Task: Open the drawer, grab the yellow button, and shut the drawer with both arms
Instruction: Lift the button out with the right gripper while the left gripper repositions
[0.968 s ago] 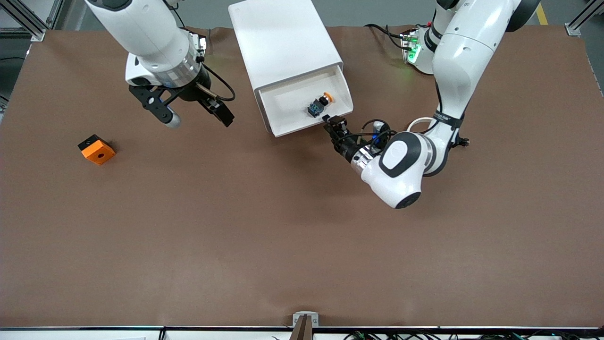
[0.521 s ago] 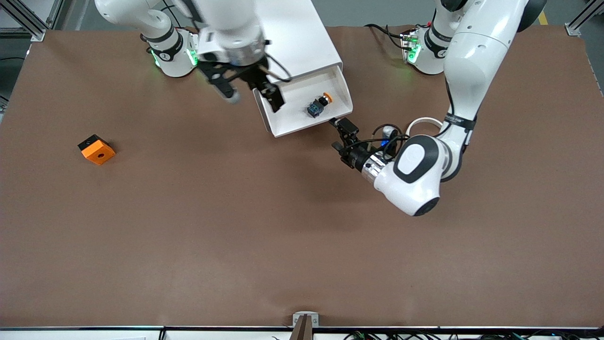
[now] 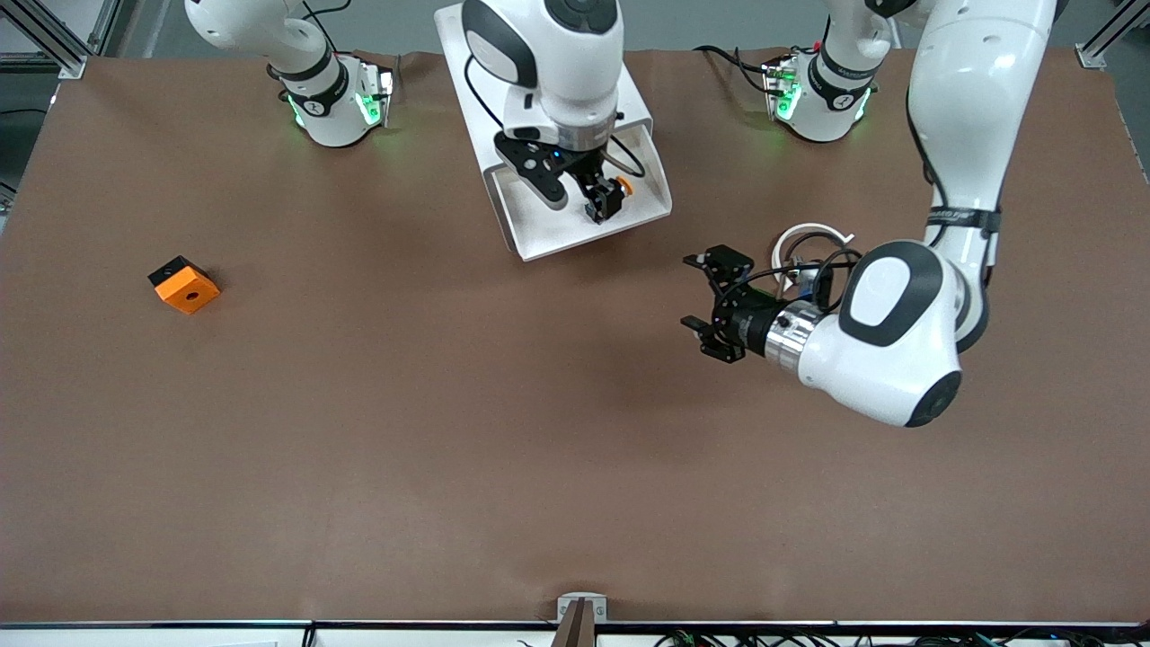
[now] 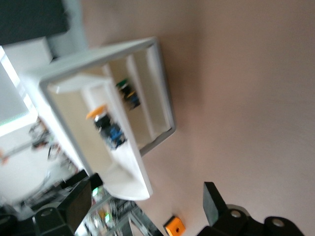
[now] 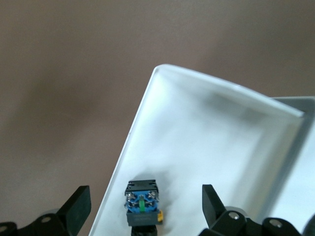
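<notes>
The drawer (image 3: 584, 202) is pulled out so the button (image 3: 615, 190) inside can be reached. The right gripper (image 3: 576, 195) hangs over it, fingers apart, probably ready to grab. The left gripper (image 3: 712, 305) waits nearby, fingers apart

Front camera high, faces robots; both wrist cameras near, share drawer (image 3: 584, 211) (image 4: 123, 142) (image 5: 206, 147).
</notes>
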You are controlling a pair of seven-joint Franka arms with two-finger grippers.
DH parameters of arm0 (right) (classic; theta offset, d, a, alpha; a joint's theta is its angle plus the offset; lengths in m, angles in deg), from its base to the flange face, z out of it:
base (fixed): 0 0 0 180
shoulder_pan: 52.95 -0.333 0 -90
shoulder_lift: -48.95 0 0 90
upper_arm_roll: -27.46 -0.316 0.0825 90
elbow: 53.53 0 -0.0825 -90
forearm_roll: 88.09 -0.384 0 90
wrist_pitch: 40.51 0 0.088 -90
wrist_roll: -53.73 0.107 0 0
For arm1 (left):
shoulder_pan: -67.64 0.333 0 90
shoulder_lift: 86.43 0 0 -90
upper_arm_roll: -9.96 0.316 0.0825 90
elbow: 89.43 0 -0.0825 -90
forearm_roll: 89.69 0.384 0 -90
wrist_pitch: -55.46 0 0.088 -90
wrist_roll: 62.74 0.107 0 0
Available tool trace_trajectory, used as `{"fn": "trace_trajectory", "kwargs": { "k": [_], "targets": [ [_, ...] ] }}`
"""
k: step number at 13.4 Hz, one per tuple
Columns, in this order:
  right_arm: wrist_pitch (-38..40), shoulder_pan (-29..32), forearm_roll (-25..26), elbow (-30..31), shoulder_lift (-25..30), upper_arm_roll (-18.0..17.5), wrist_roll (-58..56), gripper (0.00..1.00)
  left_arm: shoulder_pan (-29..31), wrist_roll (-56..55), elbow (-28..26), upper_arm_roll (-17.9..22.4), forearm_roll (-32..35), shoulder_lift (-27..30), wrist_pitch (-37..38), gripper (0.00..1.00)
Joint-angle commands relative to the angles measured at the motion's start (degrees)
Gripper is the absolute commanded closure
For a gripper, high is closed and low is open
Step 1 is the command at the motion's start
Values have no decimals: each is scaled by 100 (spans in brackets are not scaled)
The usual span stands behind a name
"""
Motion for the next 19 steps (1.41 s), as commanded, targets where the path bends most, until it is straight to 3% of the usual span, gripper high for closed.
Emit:
{"fn": "trace_trajectory", "kwargs": {
  "k": [1, 3, 6, 8, 10, 19],
  "targets": [
    [109, -39, 6, -493, -478, 59, 62, 0, -108, 1582, -71, -31, 1146, 472, 7, 0],
    [109, -65, -20, -493, -514, 59, 27, 0, -152, 2904, -71, 29, 1459, 693, 7, 0],
    [109, -162, -38, -484, -549, 50, -43, 0, -90, 3269, -71, 91, 1773, 956, -28, 0],
    [100, -232, -55, -484, -558, 50, -201, 0, -178, 3348, -97, -92, 2616, 1132, -28, 0],
    [57, -250, -90, -484, -558, 50, -280, 0, -152, 4039, -167, -391, 3004, 1177, -19, 0],
    [-128, -417, -29, -361, -567, 59, -509, 0, -161, 6555, -1431, -699, 3243, 1861, -220, 0]
  ]
}}
